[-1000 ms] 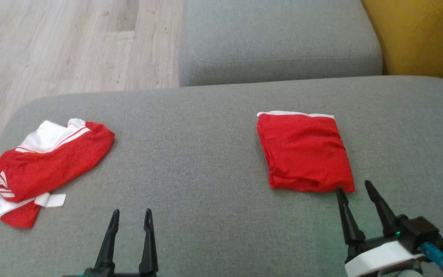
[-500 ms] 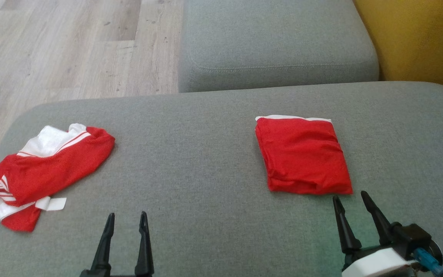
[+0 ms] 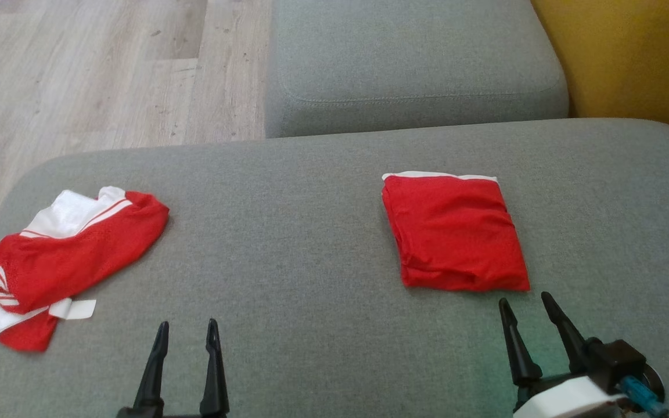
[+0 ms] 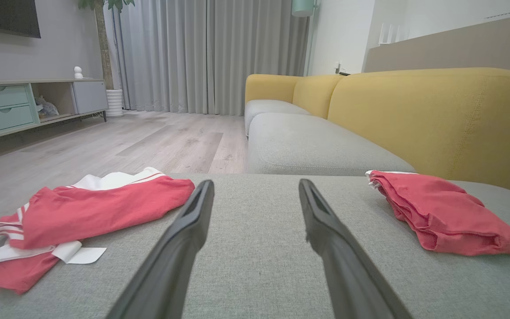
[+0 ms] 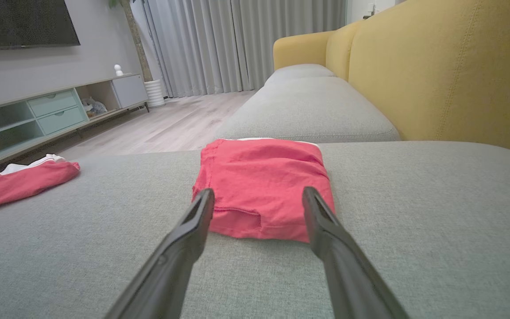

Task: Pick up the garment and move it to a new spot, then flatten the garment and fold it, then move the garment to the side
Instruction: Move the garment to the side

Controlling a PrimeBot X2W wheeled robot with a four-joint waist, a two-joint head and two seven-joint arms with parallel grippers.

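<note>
Comparing w/ 1 s ago: R gripper (image 3: 522, 298) had pulled back toward the robot. Its tips then overlapped the near hem of the folded garment (image 3: 453, 232); now they sat just short of it, a strip of bare cushion (image 3: 311, 244) between. Head cam also shifted slightly, so part of the offset may be view drift, but the tip-to-hem gap was clear.

R fingers spread wide, holding nothing. L gripper (image 3: 187, 322) at lower left, fingers likewise wide apart and empty, approx. unchanged.

Folded garment lay flat on the right part of the cushion, white edge on the far side, squared up, nothing touching it. Crumpled garment (image 3: 61, 255) lay at the cushion's left end, well apart.

Read: release done; fold + set-aside look nearly complete for this piece, arm in retreat. Folded one's right edge prob. next grip, R gripper nearer.
</note>
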